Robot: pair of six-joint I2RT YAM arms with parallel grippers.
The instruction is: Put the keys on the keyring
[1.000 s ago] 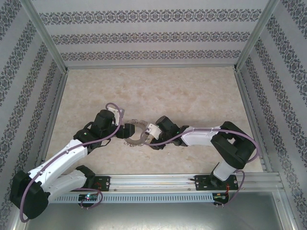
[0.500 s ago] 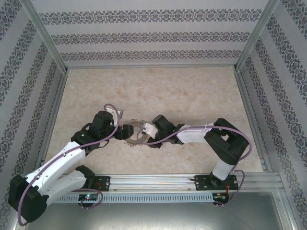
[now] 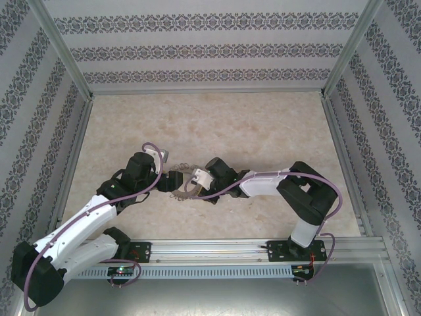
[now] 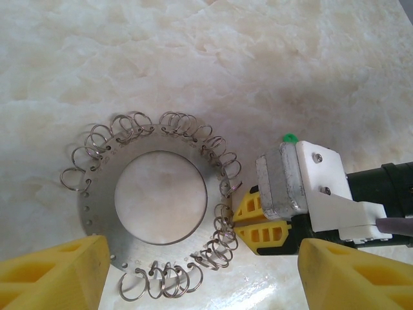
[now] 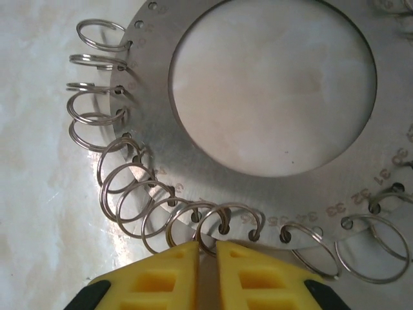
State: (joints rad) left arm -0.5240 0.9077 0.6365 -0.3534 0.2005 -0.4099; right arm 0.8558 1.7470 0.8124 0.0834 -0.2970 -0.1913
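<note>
The keyring (image 4: 97,194) is a flat grey metal disc with a round hole, fringed with thin wire loops, and it lies flat on the table. My left gripper (image 4: 203,278) stands open over it, one yellow finger on each side of the ring. My right gripper (image 5: 208,248) reaches the ring's edge (image 5: 271,194), its yellow tips still slightly apart at the wire loops. In the left wrist view, a tiny bright green head, the keys (image 4: 289,137), peeks past the right gripper's (image 4: 258,223) white housing, with the stem hidden. From above, both grippers (image 3: 174,181) (image 3: 195,182) meet over the keyring (image 3: 183,193).
The marble-patterned table (image 3: 250,125) stretches back to patterned walls on three sides. An aluminium rail (image 3: 217,249) with both arm bases runs along the near edge.
My right arm has slid left onto the ring's edge and its jaws have narrowed at the wire loops. The left arm has barely shifted and stays open.
</note>
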